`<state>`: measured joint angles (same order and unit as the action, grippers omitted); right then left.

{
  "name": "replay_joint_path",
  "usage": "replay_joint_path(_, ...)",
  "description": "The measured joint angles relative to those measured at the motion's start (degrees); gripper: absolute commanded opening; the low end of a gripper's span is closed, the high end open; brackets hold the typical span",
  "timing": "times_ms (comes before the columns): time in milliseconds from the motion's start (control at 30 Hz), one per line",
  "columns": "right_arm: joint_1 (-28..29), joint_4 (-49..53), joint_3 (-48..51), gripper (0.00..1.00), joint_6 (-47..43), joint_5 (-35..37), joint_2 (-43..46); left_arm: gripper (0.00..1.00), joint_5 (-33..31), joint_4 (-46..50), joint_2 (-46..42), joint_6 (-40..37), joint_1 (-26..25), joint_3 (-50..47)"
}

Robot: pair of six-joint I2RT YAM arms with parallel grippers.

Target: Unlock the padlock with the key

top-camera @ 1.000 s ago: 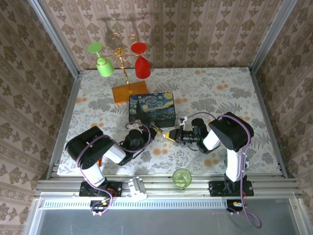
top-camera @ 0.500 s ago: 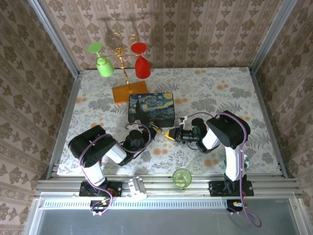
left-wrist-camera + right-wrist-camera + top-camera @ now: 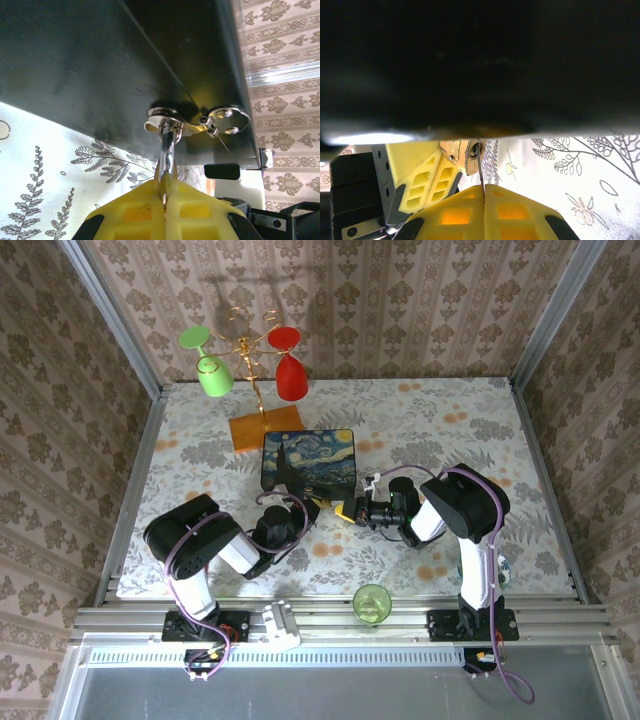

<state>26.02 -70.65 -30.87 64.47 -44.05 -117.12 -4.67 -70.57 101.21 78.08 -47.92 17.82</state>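
Note:
The dark blue painted box (image 3: 308, 462) sits mid-table, and its black front wall (image 3: 100, 65) carries a silvery clasp (image 3: 225, 117). The padlock's silvery shackle (image 3: 168, 145) hangs from the clasp's loop. My left gripper (image 3: 165, 192) is shut on the padlock below it. In the right wrist view the brass padlock body (image 3: 462, 152) shows its keyhole, next to a yellow left finger (image 3: 415, 170). My right gripper (image 3: 484, 189) is shut on the key (image 3: 480, 167), whose thin blade reaches into the keyhole. Both grippers meet in front of the box, left gripper (image 3: 316, 506) and right gripper (image 3: 346, 510).
A gold rack (image 3: 262, 390) on an orange base holds a green and a red glass behind the box. A green cup (image 3: 372, 602) stands at the near table edge, and a white object (image 3: 280, 625) lies on the front rail.
My right gripper has barely moved with the key. The left gripper and padlock have barely shifted.

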Motion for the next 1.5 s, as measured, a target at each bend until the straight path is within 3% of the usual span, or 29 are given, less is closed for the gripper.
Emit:
replay_joint_path(233, -0.07, -3.76, 0.33, 0.0, -0.15, -1.53, -1.14, 0.01, 0.04, 0.04, 0.0, -0.04, 0.0, -0.17)
replay_joint_path(467, -0.39, -4.55, 1.05, 0.0, -1.27, -1.4, -1.11, 0.32, 0.46, 2.82, -0.24, -1.68, 0.0, -0.17)
replay_joint_path(733, -0.37, -4.44, 1.27, 0.0, -2.14, -1.4, -0.92, 0.48, 0.76, 9.68, -4.55, -4.81, -0.02, -0.02)
replay_joint_path(1000, -0.55, 0.61, 6.29, 0.0, -7.72, -1.22, 4.44, 0.43, 2.8, 21.55, -11.23, -12.0, -0.02, 3.87)
replay_joint_path(1167, 0.07, 11.23, 8.83, 0.0, -13.49, -1.46, 12.33, 0.4, 10.75, 30.23, -17.27, -19.63, 0.44, 10.93)
replay_joint_path(1333, 1.6, 22.16, 7.82, 0.0, -20.0, -1.42, 23.43, 0.37, 21.84, 31.67, -18.14, -22.29, 2.36, 13.46)
replay_joint_path(1500, 2.62, 33.09, 4.11, 0.0, -25.46, -1.38, 30.67, 0.45, 26.18, 33.24, -22.23, -22.95, 2.97, 10.21)
